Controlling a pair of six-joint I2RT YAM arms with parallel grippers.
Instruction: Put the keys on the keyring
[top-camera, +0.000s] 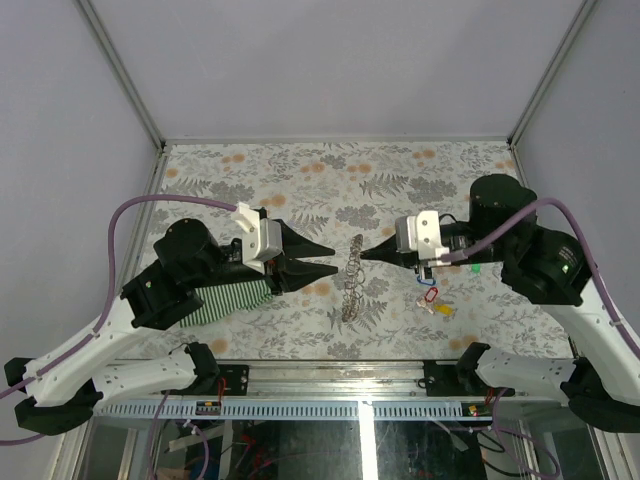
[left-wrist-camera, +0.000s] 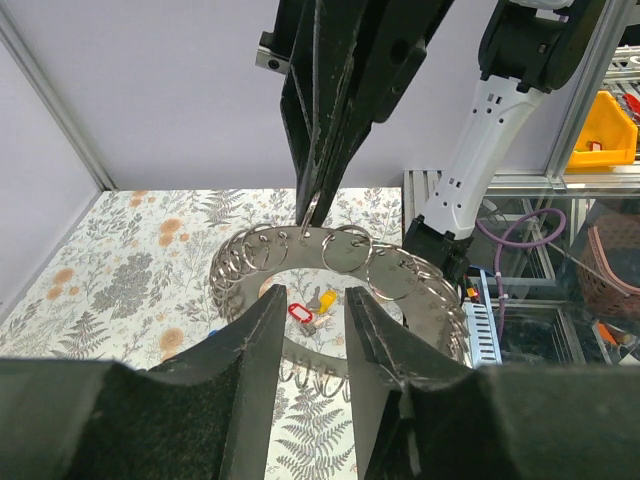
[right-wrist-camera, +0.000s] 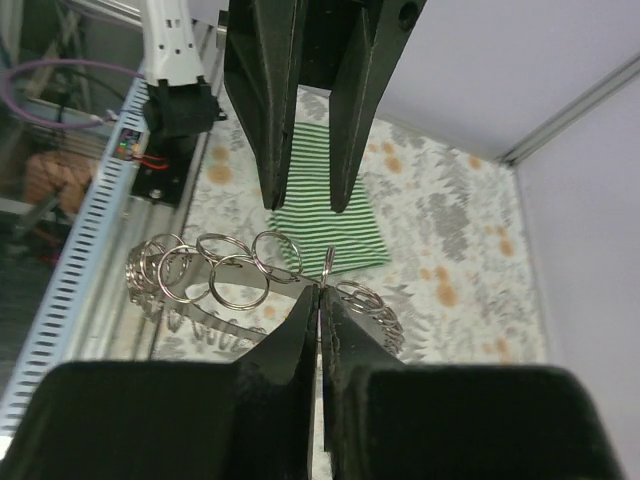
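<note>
The keyring (top-camera: 350, 282) is a silvery band strung with several small split rings. It hangs in the air at mid-table, well above the cloth-covered table. My right gripper (top-camera: 364, 252) is shut on one small ring at its top (right-wrist-camera: 328, 262), fingertips (right-wrist-camera: 318, 292) pressed together. The left gripper (top-camera: 334, 258) hangs open just left of the keyring (left-wrist-camera: 340, 250), not touching it, with nothing between its fingers (left-wrist-camera: 268, 318). The keys lie under the right arm: a red tag (top-camera: 430, 295), a yellow one (top-camera: 441, 311), a green one (top-camera: 475, 268). Red (left-wrist-camera: 300, 311) and yellow (left-wrist-camera: 327, 298) show through the loop.
A green striped cloth (top-camera: 235, 298) lies under the left arm, also seen beyond the keyring as the cloth (right-wrist-camera: 335, 230). The floral table cover (top-camera: 330, 170) stretches to the back wall. The metal rail (top-camera: 330, 408) runs along the near edge.
</note>
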